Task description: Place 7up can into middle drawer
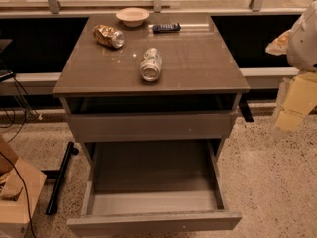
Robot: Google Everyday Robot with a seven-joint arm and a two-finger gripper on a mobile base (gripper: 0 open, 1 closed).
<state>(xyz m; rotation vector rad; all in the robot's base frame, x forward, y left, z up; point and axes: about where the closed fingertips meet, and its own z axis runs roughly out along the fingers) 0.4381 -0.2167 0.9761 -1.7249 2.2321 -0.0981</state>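
Atop the cabinet (198, 58): one 7up can (151, 64), one gold can (109, 36); gripper (294, 100) right, state unclear.

Off past the counter's right edge I can see part of the robot: a rounded white shell (306, 38) up top, with a tan, crumpled-looking patch on its left side. Below it, level with the counter's front right corner, sits the gripper (296, 103), pale cream-yellow and blocky, with flat faces.
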